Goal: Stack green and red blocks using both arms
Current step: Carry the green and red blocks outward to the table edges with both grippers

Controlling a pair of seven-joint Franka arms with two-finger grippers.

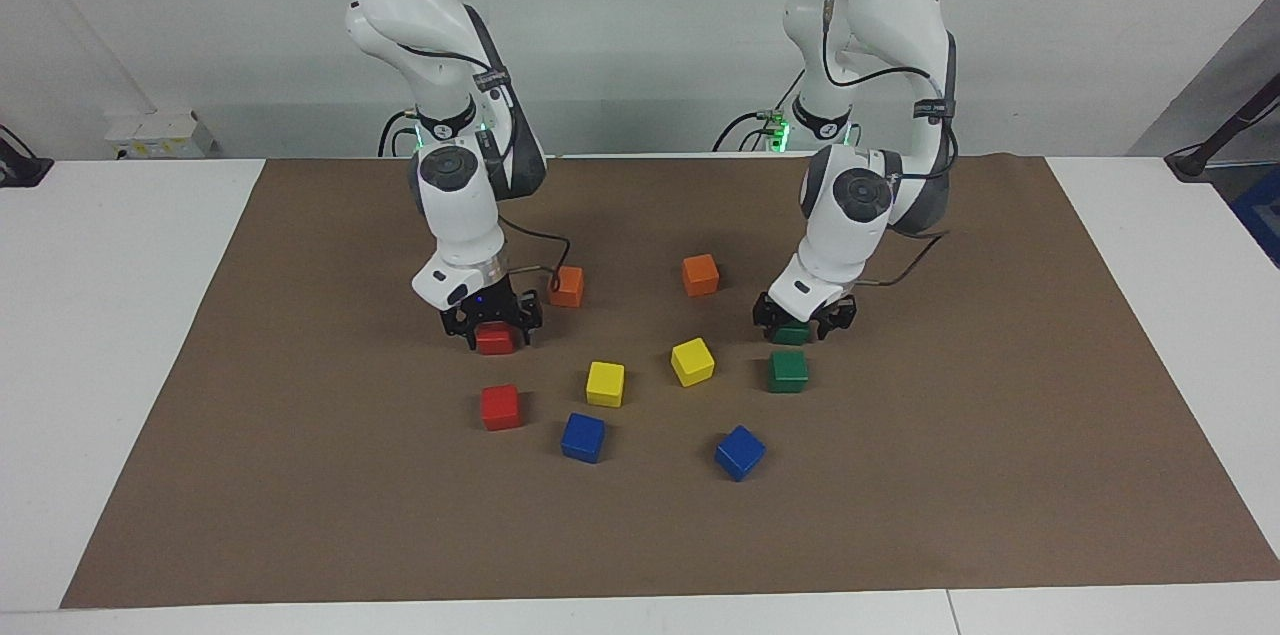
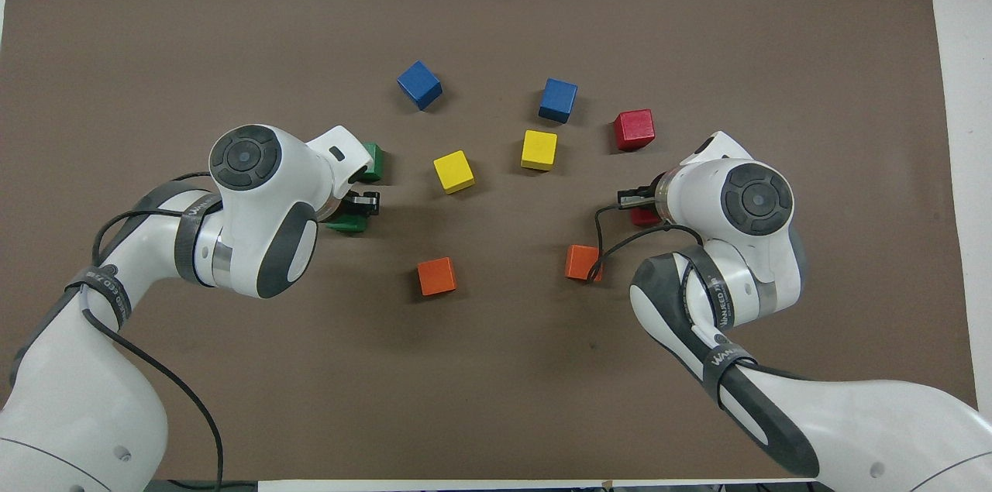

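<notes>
Left gripper [image 1: 803, 323] closing on green block [image 1: 791, 333]; 2nd green block [image 1: 788, 371] just beside, farther from robots. Right gripper [image 1: 493, 326] closing on red block [image 1: 494, 340]; 2nd red block [image 1: 500, 407] likewise farther. No stacks yet; lifting, placing remain.

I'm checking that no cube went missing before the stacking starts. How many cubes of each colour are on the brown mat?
Red cubes: 2, one in the right tool
Green cubes: 2, one in the left tool
Orange cubes: 2
Yellow cubes: 2
Blue cubes: 2
Total: 10
</notes>
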